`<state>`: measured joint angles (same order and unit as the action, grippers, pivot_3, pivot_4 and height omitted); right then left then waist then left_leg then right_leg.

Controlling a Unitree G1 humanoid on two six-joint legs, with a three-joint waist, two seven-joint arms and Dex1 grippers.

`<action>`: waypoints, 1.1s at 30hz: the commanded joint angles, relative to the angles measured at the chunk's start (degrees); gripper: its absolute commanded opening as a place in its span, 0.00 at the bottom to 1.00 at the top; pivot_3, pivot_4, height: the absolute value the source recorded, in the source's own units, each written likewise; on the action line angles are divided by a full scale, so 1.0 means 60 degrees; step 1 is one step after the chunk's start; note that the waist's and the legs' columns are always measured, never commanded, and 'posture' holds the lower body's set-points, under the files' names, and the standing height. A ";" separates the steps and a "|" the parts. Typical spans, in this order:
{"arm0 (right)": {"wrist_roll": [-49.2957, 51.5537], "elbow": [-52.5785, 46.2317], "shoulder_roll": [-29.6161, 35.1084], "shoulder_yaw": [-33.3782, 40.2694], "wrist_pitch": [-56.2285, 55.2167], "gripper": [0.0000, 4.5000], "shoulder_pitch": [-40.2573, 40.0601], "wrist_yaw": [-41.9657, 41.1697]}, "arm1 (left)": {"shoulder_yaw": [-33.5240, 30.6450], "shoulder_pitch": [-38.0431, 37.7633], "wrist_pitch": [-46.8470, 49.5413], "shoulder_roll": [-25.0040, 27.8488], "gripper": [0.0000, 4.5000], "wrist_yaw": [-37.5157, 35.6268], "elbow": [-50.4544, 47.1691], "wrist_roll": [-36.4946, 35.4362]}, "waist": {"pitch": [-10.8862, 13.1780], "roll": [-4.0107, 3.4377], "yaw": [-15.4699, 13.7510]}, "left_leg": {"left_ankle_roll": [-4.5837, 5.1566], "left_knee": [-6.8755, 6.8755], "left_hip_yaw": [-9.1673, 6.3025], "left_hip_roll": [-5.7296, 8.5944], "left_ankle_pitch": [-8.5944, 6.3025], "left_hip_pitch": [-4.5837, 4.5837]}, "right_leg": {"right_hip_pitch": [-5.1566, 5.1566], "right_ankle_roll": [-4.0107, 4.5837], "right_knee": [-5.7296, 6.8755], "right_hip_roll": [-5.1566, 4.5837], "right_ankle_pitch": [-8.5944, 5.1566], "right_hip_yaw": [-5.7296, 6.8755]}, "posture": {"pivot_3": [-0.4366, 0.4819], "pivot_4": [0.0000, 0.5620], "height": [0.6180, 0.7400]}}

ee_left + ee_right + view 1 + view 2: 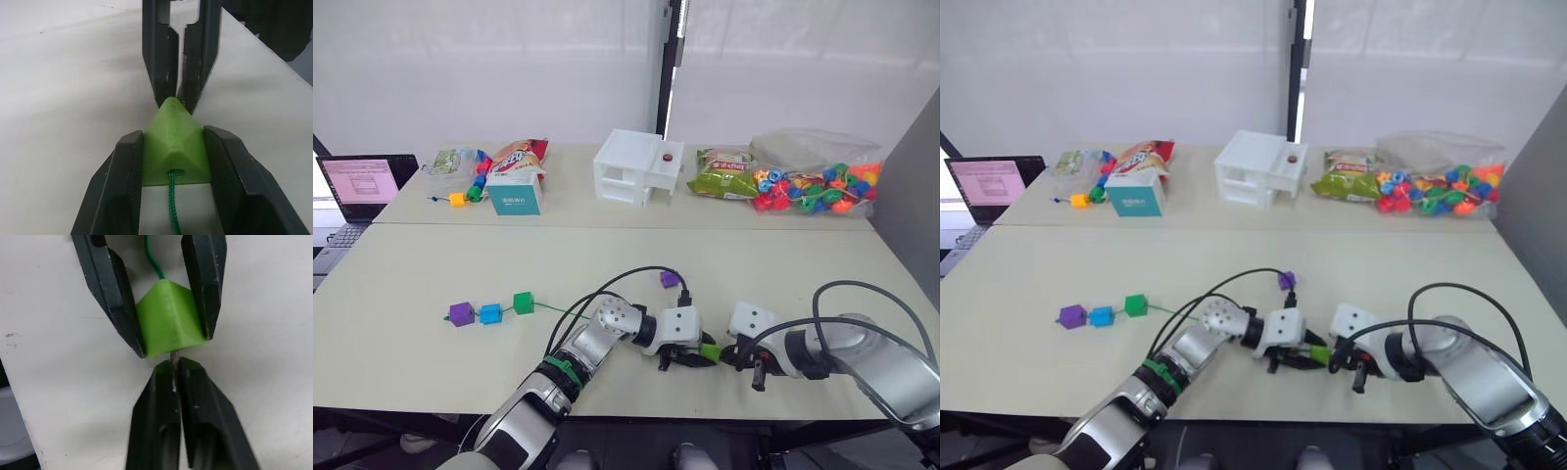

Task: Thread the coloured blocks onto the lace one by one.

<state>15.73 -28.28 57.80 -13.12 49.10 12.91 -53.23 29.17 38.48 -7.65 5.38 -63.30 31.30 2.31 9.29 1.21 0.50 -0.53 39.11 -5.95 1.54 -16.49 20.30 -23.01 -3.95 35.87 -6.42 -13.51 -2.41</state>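
Observation:
Near the table's front edge, my left gripper is shut on a light green block, one finger on each side. The green lace enters the block's near face. Its silvery tip pokes out the other face, and my right gripper is shut on it, right against the block. Further left, the lace runs across the table to a dark green block, a blue block and a purple block strung in a row. A second purple block lies loose behind my left wrist.
A black cable loops over the table by my left arm. At the back stand a laptop, a teal box, a bead chain with a yellow end, a white drawer unit, snack bags and a clear bag of beads.

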 commanded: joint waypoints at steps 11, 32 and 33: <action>-0.0621 0.1083 -0.0063 -0.0510 -0.0743 0.00 0.0822 -0.0367 | -0.1590 0.0333 -0.0783 0.1452 0.30 -0.0153 -0.0196 -0.0755 | 0.0000 0.0000 0.0071 | 0.0000 -0.0007 0.0000 -0.0009 0.0000 -0.0001 | -0.0019 0.0002 0.0017 0.0006 0.0001 -0.0001 | 0.48 0.27 1.00; -0.0992 0.1578 -0.0814 -0.0933 -0.1150 0.00 0.1778 -0.0989 | -0.3710 -0.0519 -0.1980 0.6955 0.30 -0.2346 0.2182 -0.0975 | 0.0007 0.0007 0.0203 | 0.0007 -0.0051 -0.0004 -0.0013 -0.0006 -0.0001 | -0.0060 0.0006 0.0040 0.0007 0.0002 0.0003 | 0.48 0.27 1.00; -0.0989 0.1569 -0.0820 -0.0925 -0.1146 0.00 0.1789 -0.1003 | -0.3787 -0.0394 -0.2011 0.7094 0.30 -0.2388 0.2432 -0.0998 | 0.0007 0.0007 0.0223 | 0.0007 -0.0050 -0.0004 -0.0013 -0.0006 0.0000 | -0.0060 0.0006 0.0040 0.0007 0.0002 0.0004 | 0.48 0.27 1.00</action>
<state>9.99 -17.91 52.83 -18.94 42.51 23.47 -58.67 7.70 35.81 -19.31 45.82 -77.44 43.10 -5.28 9.34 1.25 1.84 -0.48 38.81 -5.97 1.46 -16.52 20.30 -23.38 -3.91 36.11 -6.37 -13.49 -2.39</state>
